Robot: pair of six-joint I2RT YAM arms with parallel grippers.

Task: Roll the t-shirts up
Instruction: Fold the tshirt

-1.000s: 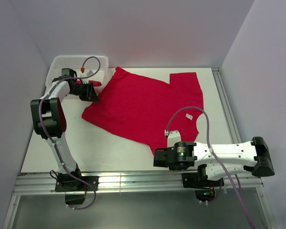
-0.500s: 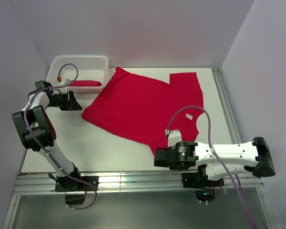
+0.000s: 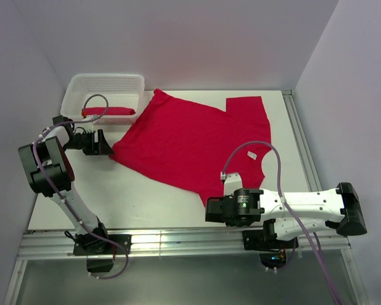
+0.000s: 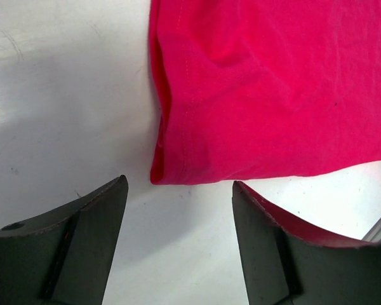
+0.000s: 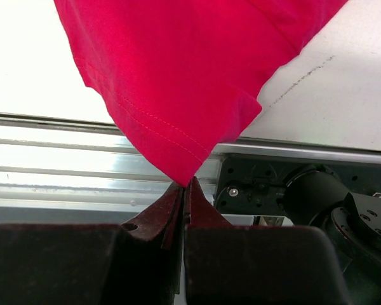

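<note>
A crimson t-shirt [image 3: 190, 136] lies spread flat across the table. A second red t-shirt [image 3: 108, 112] lies rolled in the white mesh basket [image 3: 105, 84] at the back left. My left gripper [image 3: 108, 145] is open and empty, low over the table just left of the flat shirt's left corner [image 4: 168, 171], which sits between and just ahead of its fingers. My right gripper [image 5: 185, 184] is shut on the flat shirt's near corner [image 5: 178, 152] at the table's front edge; in the top view it [image 3: 211, 210] sits over that corner.
The metal rail [image 3: 178, 241] runs along the table's front edge, with both arm bases on it. A white tag [image 3: 252, 154] shows on the shirt near its right side. Walls close the table at the back and both sides.
My left gripper has left the basket, swung out to the left and come down to the flat shirt's left corner. The rolled shirt stays in the basket. The right arm holds still.
</note>
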